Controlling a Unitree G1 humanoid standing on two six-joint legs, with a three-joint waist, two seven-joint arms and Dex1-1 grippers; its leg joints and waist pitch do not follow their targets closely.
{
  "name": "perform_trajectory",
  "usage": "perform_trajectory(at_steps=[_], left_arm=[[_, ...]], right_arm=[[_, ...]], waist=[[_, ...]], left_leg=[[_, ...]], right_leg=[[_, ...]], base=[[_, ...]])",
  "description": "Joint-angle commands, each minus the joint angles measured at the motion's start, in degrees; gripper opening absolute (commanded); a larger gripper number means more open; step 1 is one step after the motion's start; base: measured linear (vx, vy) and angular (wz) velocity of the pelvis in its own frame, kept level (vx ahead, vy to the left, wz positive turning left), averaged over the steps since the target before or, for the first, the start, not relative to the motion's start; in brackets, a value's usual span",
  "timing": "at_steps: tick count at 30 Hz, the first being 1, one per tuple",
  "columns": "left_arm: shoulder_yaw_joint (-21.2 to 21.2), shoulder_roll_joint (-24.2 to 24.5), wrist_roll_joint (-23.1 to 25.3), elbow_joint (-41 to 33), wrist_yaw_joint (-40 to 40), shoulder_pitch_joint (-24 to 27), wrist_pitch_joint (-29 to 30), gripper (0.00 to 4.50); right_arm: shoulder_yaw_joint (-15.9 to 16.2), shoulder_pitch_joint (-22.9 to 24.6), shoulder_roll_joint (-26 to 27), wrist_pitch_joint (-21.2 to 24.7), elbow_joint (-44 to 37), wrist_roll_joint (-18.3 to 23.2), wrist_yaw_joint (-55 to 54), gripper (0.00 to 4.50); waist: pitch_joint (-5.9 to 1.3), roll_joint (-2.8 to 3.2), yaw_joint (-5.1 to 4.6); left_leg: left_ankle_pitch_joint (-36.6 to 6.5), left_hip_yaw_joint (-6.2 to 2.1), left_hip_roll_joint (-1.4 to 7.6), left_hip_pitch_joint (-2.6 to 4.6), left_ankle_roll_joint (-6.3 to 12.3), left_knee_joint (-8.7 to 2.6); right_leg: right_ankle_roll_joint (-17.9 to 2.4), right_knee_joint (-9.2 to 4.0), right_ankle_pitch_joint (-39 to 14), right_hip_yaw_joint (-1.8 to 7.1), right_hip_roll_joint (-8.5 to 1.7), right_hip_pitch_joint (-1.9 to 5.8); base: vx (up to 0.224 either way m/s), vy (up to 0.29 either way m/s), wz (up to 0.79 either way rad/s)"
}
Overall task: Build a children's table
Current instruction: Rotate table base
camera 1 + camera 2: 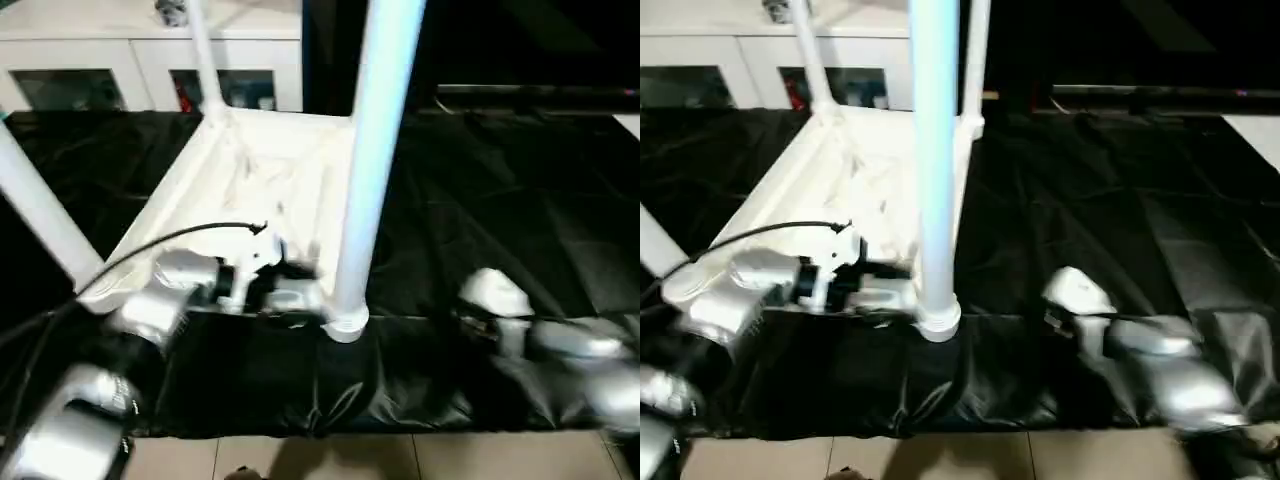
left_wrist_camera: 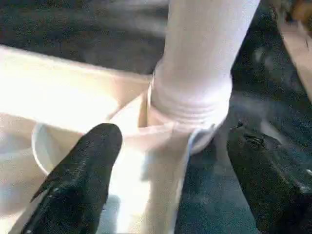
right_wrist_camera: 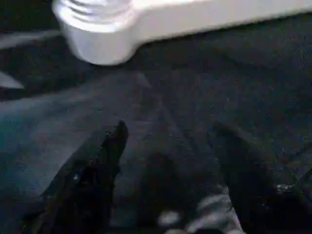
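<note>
Upturned table top lying left of centre on black cloth, ribbed underside up. 4 legs standing in corner sockets: near leg centre frame, far leg at top, another leg at left edge, 4th leg at top centre of the right eye view. Judged nearly finished: all legs in place, seating of each joint unconfirmed, flipping upright still left.

Left gripper open, black fingers straddling the near socket without clamping it. Right gripper open and empty, hovering over cloth low right of centre, apart from the table.

Smooth glossy white plastic; round tubes flaring into ringed collars. Cloth shiny, creased, hanging over the front edge. White cabinet with glass doors across upper left.
</note>
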Motion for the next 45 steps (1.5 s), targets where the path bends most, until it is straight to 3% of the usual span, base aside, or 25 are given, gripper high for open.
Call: perform_trajectory(at_steps=[1, 5, 9, 10, 11, 15, 20, 23, 24, 25, 27, 30, 38, 42, 43, 45], left_arm=[[-0.9, -0.1, 1.4, 2.2, -1.5, -0.8, -1.6, 3.62], [0.1, 0.2, 2.6, 8.6, -1.8, -3.5, -4.8, 3.33], [0.6, 0.1, 3.6, 12.9, -2.0, -5.1, -6.7, 2.86], [0.4, 0.2, 4.7, 16.3, -2.8, -6.6, -7.7, 2.86], [0.3, 0.4, 5.1, 17.5, -3.0, -7.2, -8.1, 2.74], [0.6, 0.5, 5.8, 20.4, -4.0, -8.7, -9.1, 2.43], [0.5, 0.5, 6.9, 22.8, -3.8, -9.7, -10.4, 2.05], [1.3, 0.2, 7.9, 25.7, -4.4, -10.8, -11.9, 1.76], [1.5, 0.1, 8.1, 26.4, -4.8, -11.1, -12.1, 1.67], [1.5, 0.1, 8.2, 26.6, -5.1, -11.2, -12.1, 1.67], [1.5, 0.0, 8.2, 26.8, -5.6, -11.3, -11.9, 1.47], [1.8, -0.1, 8.1, 27.3, -6.4, -11.4, -11.7, 1.23], [2.7, -0.1, 9.0, 28.7, -8.4, -11.3, -11.8, 0.57], [2.9, 0.1, 9.1, 28.7, -8.7, -11.1, -11.4, 0.44], [2.9, 0.1, 9.2, 28.7, -8.0, -10.9, -10.3, 0.33], [3.2, -0.2, 8.9, 28.5, -7.1, -10.5, -8.7, 0.26]], right_arm=[[-0.1, 0.2, -0.6, 2.2, -3.6, 1.8, 2.0, 3.19], [-0.2, -1.9, -0.1, 9.9, -9.6, 7.3, 2.7, 3.53], [0.2, -1.9, -0.6, 11.2, -11.0, 8.0, 3.6, 4.0], [0.4, -1.6, -1.3, 11.9, -11.9, 7.9, 4.5, 4.0], [0.5, -1.7, -1.4, 12.3, -12.2, 7.7, 4.6, 4.1], [0.9, -1.8, -2.1, 14.3, -13.3, 7.9, 5.0, 4.42], [1.1, -2.6, -2.4, 14.9, -13.1, 7.9, 4.8, 4.5], [1.1, -2.8, -2.1, 15.8, -13.5, 7.8, 4.6, 4.5], [1.0, -2.8, -2.0, 16.0, -13.7, 7.8, 4.6, 4.5], [1.0, -2.7, -2.0, 16.1, -13.8, 7.8, 4.5, 4.5], [1.1, -2.7, -1.8, 16.0, -13.6, 7.7, 4.4, 4.5], [1.3, -2.5, -1.5, 15.8, -13.5, 7.5, 4.1, 4.5], [1.6, -2.6, -0.6, 16.0, -13.5, 7.3, 3.7, 4.5], [2.0, -3.0, -0.2, 15.7, -13.1, 7.1, 3.5, 4.5], [2.2, -3.4, 0.6, 15.2, -12.6, 6.9, 3.0, 4.5], [2.5, -3.8, 2.0, 14.3, -11.5, 6.0, 1.7, 4.5]], waist=[[-3.62, -0.23, 0.36], [-3.86, 0.1, 0.56], [-3.85, 0.05, 0.78], [-4.01, -0.42, 1.03], [-4.05, -0.85, 1.0], [-3.76, -0.74, 1.19], [-3.76, -0.7, 1.24], [-3.78, -0.31, 1.28], [-3.83, -0.47, 1.27], [-3.84, -0.17, 1.32], [-3.83, -0.34, 1.34], [-3.84, -0.07, 1.36], [-3.71, -0.35, 1.39], [-3.81, -0.34, 1.34], [-3.81, -0.83, 1.3], [-3.79, -0.53, 1.25]], left_leg=[[-7.0, -0.21, 1.07, -0.24, 3.53, -3.67], [-5.8, -0.28, 1.32, -0.1, 3.71, -3.61], [-6.3, -0.27, 1.32, -0.08, 2.95, -3.64], [-5.4, -0.02, 1.15, 0.22, 3.23, -3.51], [-4.7, -0.05, 1.26, 0.09, 3.38, -3.48], [-5.4, -0.12, 1.33, 0.02, 2.95, -3.67], [-5.5, -0.16, 1.33, -0.06, 2.45, -3.69], [-5.5, -0.19, 1.24, -0.04, 2.26, -3.64], [-5.5, -0.18, 1.25, 0.01, 2.22, -3.62], [-5.4, -0.22, 1.26, -0.01, 2.17, -3.61], [-5.7, -0.23, 1.34, -0.02, 1.99, -3.67], [-5.9, -0.25, 1.38, 0.05, 1.91, -3.67], [-6.8, -0.24, 1.38, 0.04, 1.61, -3.79], [-5.8, -0.3, 1.43, -0.07, 1.76, -3.77], [-5.6, -0.25, 1.43, -0.08, 1.92, -3.79], [-5.6, -0.21, 1.39, -0.02, 2.0, -3.77]], right_leg=[[-12.6, -4.47, -4.4, 2.34, -3.89, 3.27], [-14.3, -4.02, -1.4, 2.33, -3.91, 3.11], [-15.1, -3.92, -0.5, 2.38, -4.12, 3.13], [-14.8, -3.89, -0.2, 2.38, -3.99, 3.01], [-14.8, -3.71, 0.9, 2.45, -4.08, 3.09], [-14.5, -3.92, -0.8, 2.44, -4.34, 3.05], [-14.3, -3.93, -0.9, 2.44, -4.39, 3.12], [-14.4, -3.97, -0.6, 2.41, -4.33, 3.15], [-14.4, -3.96, -0.2, 2.44, -4.33, 3.2], [-14.6, -3.89, 0.1, 2.45, -4.36, 3.2], [-15.0, -3.82, 0.7, 2.41, -4.4, 3.25], [-15.4, -3.75, 1.1, 2.4, -4.41, 3.18], [-15.0, -4.05, -1.7, 2.42, -4.54, 3.24], [-15.2, -3.81, 0.0, 2.45, -4.53, 3.28], [-15.2, -3.78, 0.4, 2.42, -4.48, 3.31], [-15.2, -3.76, 0.0, 2.37, -4.54, 3.13]], base=[[0.0, 0.0, 0.0], [0.0, 0.0, 0.0], [0.0, 0.0, 0.0], [0.0, 0.0, 0.0], [0.0, 0.0, 0.0], [0.0, 0.0, 0.0], [0.0, 0.0, 0.0], [0.0, 0.0, 0.0], [0.0, 0.0, 0.0], [0.0, 0.0, 0.0], [0.0, 0.0, 0.0], [0.0, 0.0, 0.0], [0.0, 0.0, 0.0], [0.0, 0.0, 0.0], [0.0, 0.0, 0.0], [0.0, 0.0, 0.0]])
